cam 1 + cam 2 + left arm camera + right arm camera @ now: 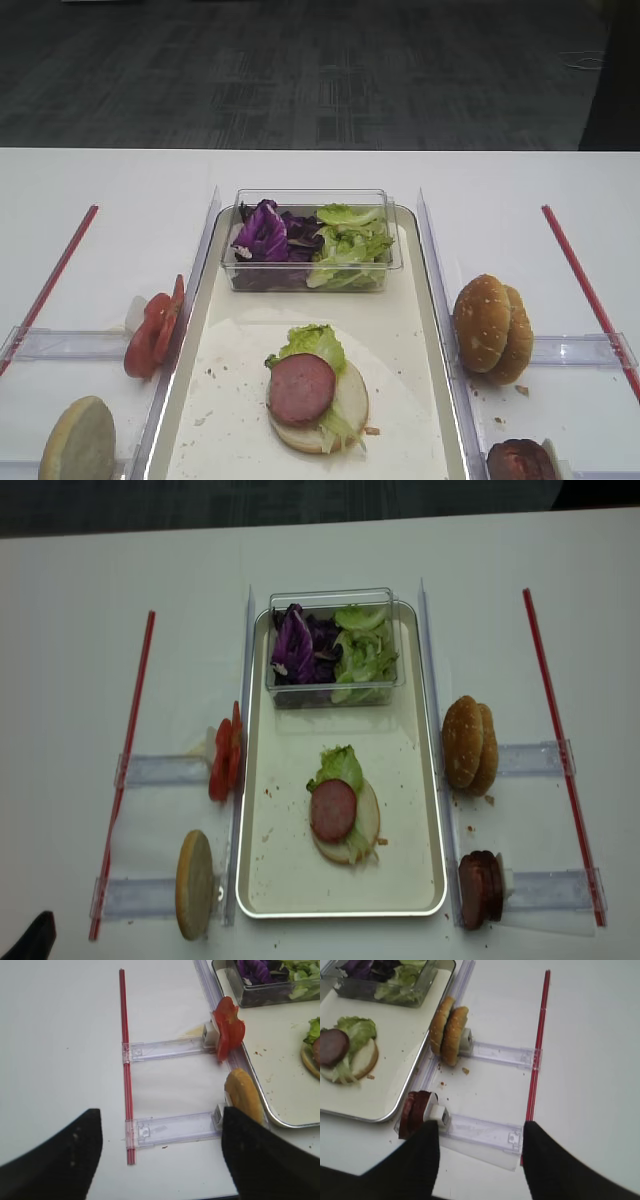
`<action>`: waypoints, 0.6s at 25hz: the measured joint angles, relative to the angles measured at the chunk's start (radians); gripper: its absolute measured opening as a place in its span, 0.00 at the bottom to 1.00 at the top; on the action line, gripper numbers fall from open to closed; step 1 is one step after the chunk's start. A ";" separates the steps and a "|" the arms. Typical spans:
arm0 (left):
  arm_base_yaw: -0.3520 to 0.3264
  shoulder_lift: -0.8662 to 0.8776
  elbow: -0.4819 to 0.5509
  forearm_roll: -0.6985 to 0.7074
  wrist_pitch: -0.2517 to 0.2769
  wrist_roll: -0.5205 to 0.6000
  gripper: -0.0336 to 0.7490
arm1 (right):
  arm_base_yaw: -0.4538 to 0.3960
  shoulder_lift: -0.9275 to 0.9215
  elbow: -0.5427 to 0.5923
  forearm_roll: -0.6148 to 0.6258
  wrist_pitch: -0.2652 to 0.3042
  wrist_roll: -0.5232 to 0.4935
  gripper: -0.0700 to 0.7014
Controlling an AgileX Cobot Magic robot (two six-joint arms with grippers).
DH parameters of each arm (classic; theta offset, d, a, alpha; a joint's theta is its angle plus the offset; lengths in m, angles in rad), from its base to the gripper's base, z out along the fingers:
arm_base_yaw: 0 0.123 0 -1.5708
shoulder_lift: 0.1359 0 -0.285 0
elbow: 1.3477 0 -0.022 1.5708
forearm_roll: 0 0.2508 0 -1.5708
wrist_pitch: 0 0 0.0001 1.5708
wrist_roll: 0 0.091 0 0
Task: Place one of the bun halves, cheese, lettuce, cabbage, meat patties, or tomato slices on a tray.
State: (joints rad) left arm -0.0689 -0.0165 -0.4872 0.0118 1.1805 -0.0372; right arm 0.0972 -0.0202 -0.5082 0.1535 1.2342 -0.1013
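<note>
Right gripper (pixel 479 1160) hangs open and empty on the near side of the near right rack (pixel 485 1132), just short of the meat patties (pixel 416 1112); left gripper (pixel 162 1152) likewise gapes empty short of the near left rack (pixel 172 1129). On the tray (pixel 270 875): a pale bun half (pixel 362 825) with lettuce (pixel 340 768) and one patty (pixel 333 810). Cabbage (pixel 297 640) sits in the far tub (pixel 330 600), tomato slices (pixel 224 760) left.

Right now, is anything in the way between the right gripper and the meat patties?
Nothing visible. The open right gripper hangs on the near side of the patties, which stand on edge in their clear rack beside the tray.
</note>
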 joint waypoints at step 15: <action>0.000 0.000 0.000 0.000 0.000 0.000 0.68 | 0.000 0.000 0.038 0.005 -0.109 -0.026 0.59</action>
State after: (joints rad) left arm -0.0689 -0.0165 -0.4872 0.0118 1.1805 -0.0372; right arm 0.0972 -0.0202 -0.4697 0.1581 1.1257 -0.1269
